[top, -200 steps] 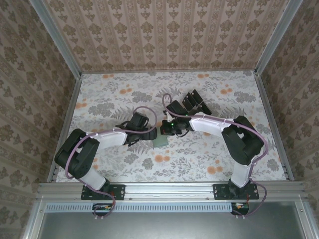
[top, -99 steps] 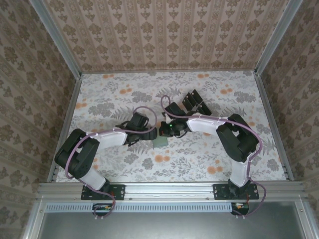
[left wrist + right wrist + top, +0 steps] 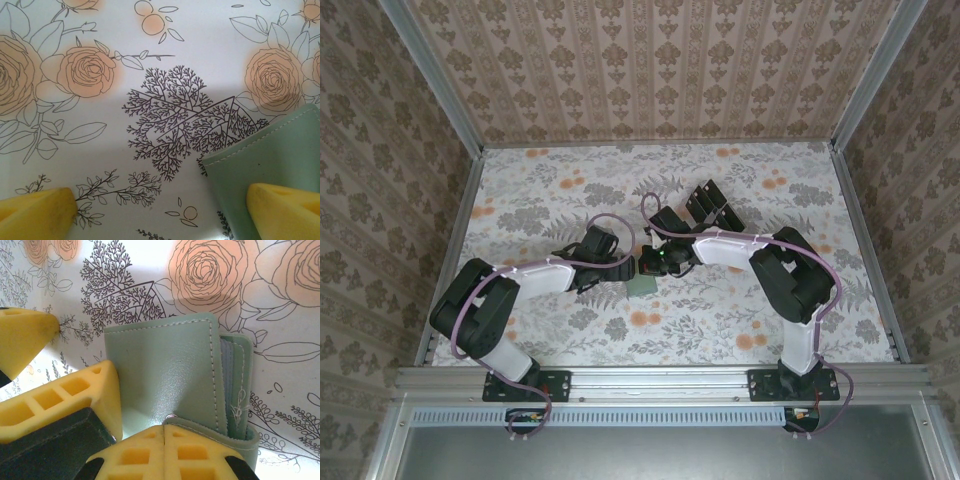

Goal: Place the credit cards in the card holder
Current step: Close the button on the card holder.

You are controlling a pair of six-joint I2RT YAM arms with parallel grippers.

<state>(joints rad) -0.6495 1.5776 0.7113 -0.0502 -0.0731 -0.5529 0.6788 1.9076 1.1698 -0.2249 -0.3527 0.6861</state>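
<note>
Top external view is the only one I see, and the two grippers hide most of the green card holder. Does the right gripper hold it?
Observer: In the right wrist view the right gripper is shut on the near edge of the card holder; it seems pinched.
Operator: And the left gripper?
Observer: The left wrist view shows the left gripper open wide, one fingertip above a corner of the holder.
Operator: Is the holder closed flat?
Observer: Not fully; along one edge the inner pockets show beside the cover.

The right tool (image 3: 647, 266) has moved down, seemingly onto the card holder (image 3: 642, 287).
</note>
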